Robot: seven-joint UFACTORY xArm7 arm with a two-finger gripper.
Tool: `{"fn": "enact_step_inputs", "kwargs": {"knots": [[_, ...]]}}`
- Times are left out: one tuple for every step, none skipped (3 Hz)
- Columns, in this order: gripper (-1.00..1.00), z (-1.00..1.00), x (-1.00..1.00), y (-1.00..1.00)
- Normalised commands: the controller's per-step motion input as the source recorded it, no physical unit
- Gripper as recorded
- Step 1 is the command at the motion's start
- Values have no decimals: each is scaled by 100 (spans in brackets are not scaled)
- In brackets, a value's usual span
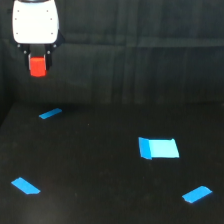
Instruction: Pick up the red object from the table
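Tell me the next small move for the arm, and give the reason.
Probably just hold the grip and stop, or rise a touch more. The red object sits between the claw fingers, high above the table, well clear of the blue tape strip below it. The pickup looks done, so opening the claw would likely drop the object.
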Motion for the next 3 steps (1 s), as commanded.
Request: {"fn": "enact_step_inputs", "kwargs": {"knots": [[-82, 22, -1, 42], [-70, 10, -3, 34], [-52, 6, -7, 44]]}}
